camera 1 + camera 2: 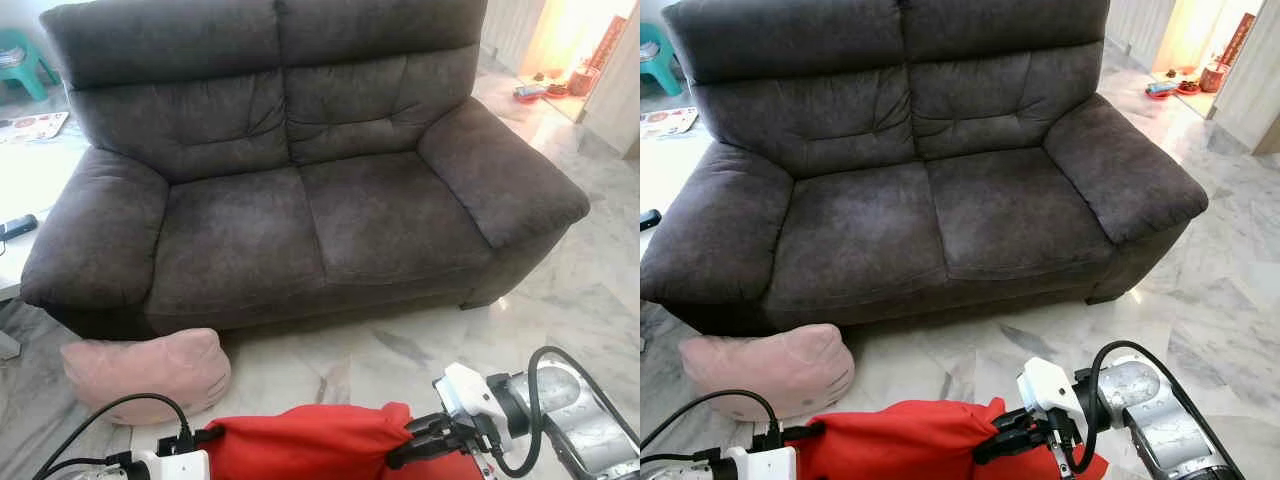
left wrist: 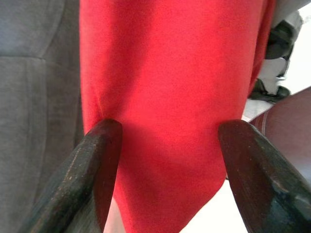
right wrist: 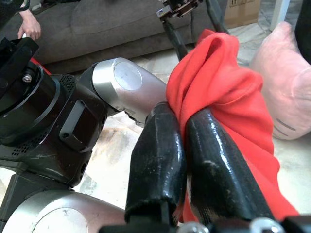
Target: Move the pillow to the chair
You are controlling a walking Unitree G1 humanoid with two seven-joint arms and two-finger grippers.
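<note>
— The red pillow (image 1: 305,440), where is it?

— Low in front of the robot, held up between the two arms above the marble floor (image 1: 590,290), in front of the dark grey sofa (image 1: 290,160). It is not touching the sofa.

— Who has hold of it?

— The right gripper (image 3: 187,136) for certain. In its wrist view the two black fingers lie pressed together with a fold of the red cloth pinched between them. From the head it reaches in from the right to the pillow's right end.

— And the left gripper (image 2: 167,145)?

— Its fingers (image 2: 99,160) stand wide apart on either side of the red cloth, which fills the gap. They look to be pressing the pillow's flanks, though whether they truly squeeze it I cannot tell from this close.

— Anything else nearby?

— A pink cushion (image 1: 150,370) lies on the floor just before the sofa's left corner, beside the red pillow's left end. A green stool (image 1: 25,60) stands far back at the left, and a person's hand (image 3: 30,28) rests on the sofa seat in the right wrist view.
</note>
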